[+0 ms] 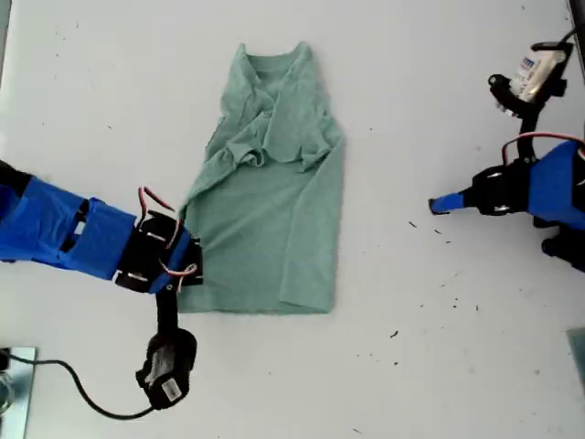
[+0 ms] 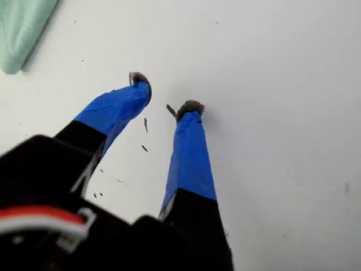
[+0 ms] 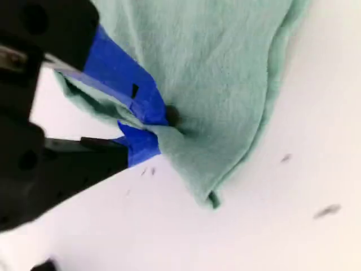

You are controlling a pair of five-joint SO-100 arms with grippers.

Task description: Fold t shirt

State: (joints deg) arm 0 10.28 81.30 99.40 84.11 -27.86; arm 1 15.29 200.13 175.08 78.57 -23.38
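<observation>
The pale green t shirt (image 1: 274, 210) lies on the white table (image 1: 91, 91), neckline at the far end, its sides folded inward and fabric bunched near the chest. My second gripper (image 3: 161, 129) is shut on the shirt's edge (image 3: 225, 68) close to a hem corner; in the exterior view this gripper (image 1: 187, 270) is at the shirt's lower left corner. My first gripper (image 2: 166, 93) is open above bare table, nothing between its fingers, with a shirt corner (image 2: 22, 28) some way off. In the exterior view it (image 1: 441, 204) is at the right, apart from the shirt.
Small dark specks (image 1: 439, 302) dot the table on the exterior view's right. A black cable (image 1: 82, 393) runs along the lower left of the exterior view, beside a metal piece (image 1: 14, 393) at the corner. A wrist camera (image 1: 533, 73) juts out at the upper right.
</observation>
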